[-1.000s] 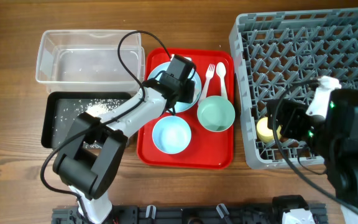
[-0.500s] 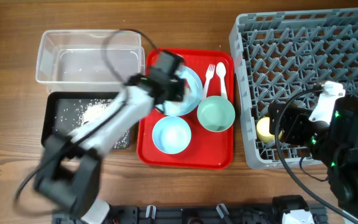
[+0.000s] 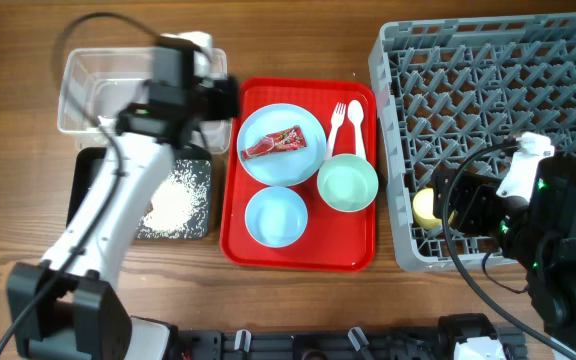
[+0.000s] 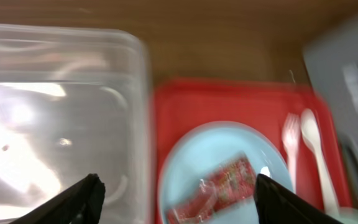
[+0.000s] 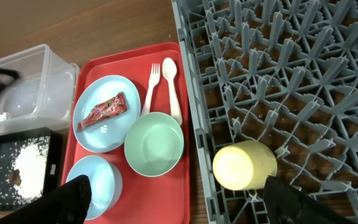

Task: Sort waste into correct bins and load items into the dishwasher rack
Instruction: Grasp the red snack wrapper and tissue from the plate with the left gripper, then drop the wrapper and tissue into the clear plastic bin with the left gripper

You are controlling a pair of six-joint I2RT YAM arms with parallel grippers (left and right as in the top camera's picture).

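Note:
The red snack wrapper [image 3: 278, 142] lies on the large pale blue plate [image 3: 298, 165] on the red tray; it also shows in the left wrist view [image 4: 222, 186]. My left gripper [image 3: 213, 100] hovers open and empty over the right edge of the clear tub [image 3: 108, 95]. White rice [image 3: 178, 200] lies in the black tray [image 3: 83, 200]. The small blue bowl [image 3: 276, 215], mint bowl [image 3: 347, 182], fork [image 3: 337, 125] and spoon [image 3: 356, 125] sit on the red tray. The yellow cup [image 5: 244, 165] lies on its side in the grey rack [image 3: 498, 90]. My right gripper [image 3: 450, 205] is open above the cup. A white napkin shows in the clear tub.
The flat red serving tray [image 3: 298, 255] lies between the bins and the rack. The left arm stretches over the black tray. The right arm's body covers the rack's front right corner. Bare wooden table lies in front and behind.
My left arm has swung left and back, from above the plate to the clear tub's right edge, uncovering the wrapper on the plate. The right arm has barely moved.

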